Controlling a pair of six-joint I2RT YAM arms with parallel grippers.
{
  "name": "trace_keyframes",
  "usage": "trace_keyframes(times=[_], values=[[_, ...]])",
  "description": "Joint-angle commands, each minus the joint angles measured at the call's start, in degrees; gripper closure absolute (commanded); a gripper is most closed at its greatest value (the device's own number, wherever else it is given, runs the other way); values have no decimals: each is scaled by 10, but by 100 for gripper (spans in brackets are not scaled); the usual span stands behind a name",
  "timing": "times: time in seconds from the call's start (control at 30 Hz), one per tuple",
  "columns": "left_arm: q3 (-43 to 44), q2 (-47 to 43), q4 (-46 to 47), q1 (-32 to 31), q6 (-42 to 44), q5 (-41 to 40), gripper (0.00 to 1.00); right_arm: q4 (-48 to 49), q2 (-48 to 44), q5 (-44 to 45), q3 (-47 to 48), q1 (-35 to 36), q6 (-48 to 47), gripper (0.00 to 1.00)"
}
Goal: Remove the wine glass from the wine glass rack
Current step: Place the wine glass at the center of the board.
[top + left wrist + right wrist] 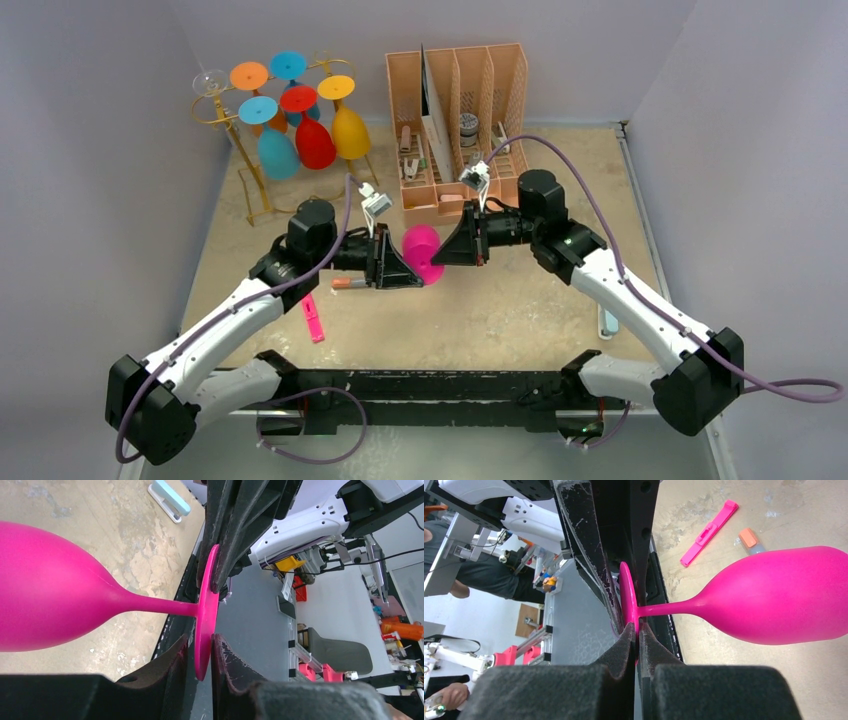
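The pink wine glass (421, 245) is off the gold wire wine glass rack (252, 186), which stands well apart at the far left corner of the desk (520, 320) with other coloured glasses hanging from it. The pink glass hangs above mid-desk, in front of the peach organiser (455, 110), and touches nothing but the robot. It hangs upside down. Its long axis runs from the bowl (774, 597), at the bottom, up along the stem (155, 605) to the foot (206, 610), which faces up. That axis crosses the line on which the two arms meet, so the flat foot lies level between them. The right gripper (636, 630) comes in from the glass's right, and its jaws are clenched on the rim of the foot. The left gripper (200, 642) comes in from the opposite side, and its jaws stand close on either side of the same disc. One finger appears to touch it and the other shows a sliver of gap. Whether they pinch the disc cannot be told. Neither arm is nearer, since both reach the foot and neither reaches the bowl. This looks like a handover. The coming move likely depends on which arm carries the weight, because a thin disc held only at its rim could pivot under the heavy bowl.
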Motion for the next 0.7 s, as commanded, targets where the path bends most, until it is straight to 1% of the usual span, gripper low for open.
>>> trace_keyframes(times=[0.0, 0.13, 0.23, 0.27, 0.37, 0.43, 0.57, 0.67], values=[[-5, -14, 61, -4, -9, -16, 80, 14, -11, -13, 8, 3, -2, 100], [-27, -19, 110, -3, -42, -19, 78, 42, -14, -10, -3, 3, 10, 100], [-45, -18, 156, -4, -73, -8, 81, 61, -17, -12, -14, 3, 23, 100], [-47, -17, 156, -4, -74, -7, 83, 67, -18, -12, -17, 3, 25, 100], [-41, -18, 125, -4, -57, -12, 99, 73, -24, -8, -21, 3, 27, 100], [-37, -22, 105, -5, -48, -18, 100, 73, -25, -8, -22, 3, 29, 99], [-33, -41, 70, -6, -14, -33, 100, 70, -32, -6, -22, 3, 31, 78], [-28, -59, 39, -6, 16, -42, 100, 65, -43, -4, -13, 3, 45, 55]])
